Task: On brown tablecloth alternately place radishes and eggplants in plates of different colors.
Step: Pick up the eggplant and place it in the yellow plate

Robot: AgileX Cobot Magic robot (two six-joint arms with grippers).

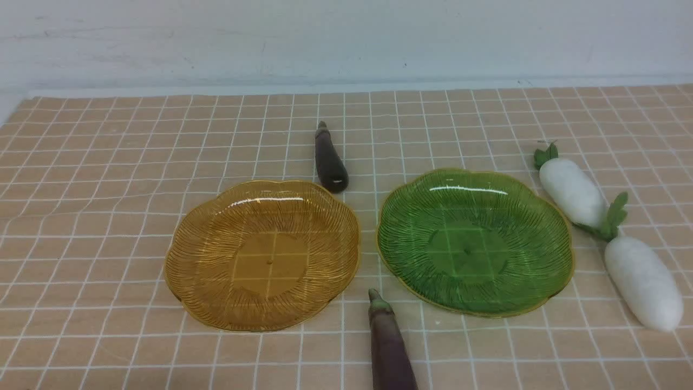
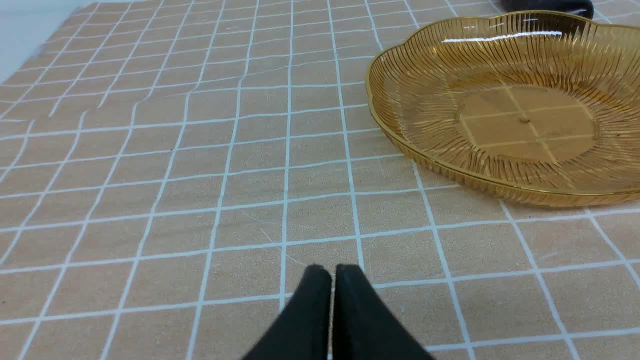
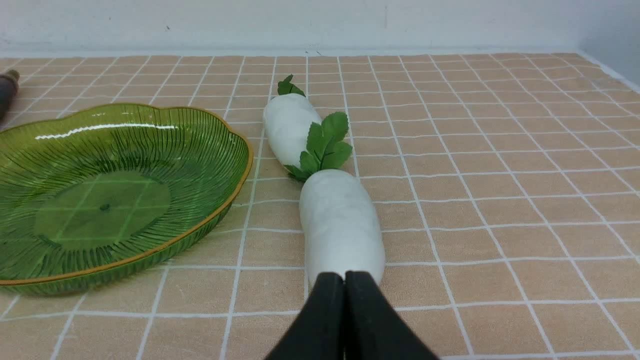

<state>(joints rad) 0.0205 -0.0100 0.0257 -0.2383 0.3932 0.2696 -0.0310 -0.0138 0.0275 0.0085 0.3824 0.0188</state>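
The amber plate (image 1: 262,254) and the green plate (image 1: 474,241) stand side by side on the brown tablecloth (image 1: 97,179), both bare. One eggplant (image 1: 330,158) lies behind the amber plate, the other eggplant (image 1: 390,346) lies in front, between the plates. Two radishes (image 1: 573,189) (image 1: 643,281) lie end to end right of the green plate. Neither arm shows in the front view. My left gripper (image 2: 332,272) is shut and empty over the cloth beside the amber plate (image 2: 505,105). My right gripper (image 3: 344,277) is shut and empty, just before the near radish (image 3: 341,222); the far radish (image 3: 289,125) and the green plate (image 3: 115,195) show too.
A pale wall (image 1: 346,38) runs along the table's back edge. The cloth is wrinkled at the left (image 2: 150,95). A dark eggplant end (image 2: 547,6) shows behind the amber plate in the left wrist view, and an eggplant tip (image 3: 7,87) at the right wrist view's edge.
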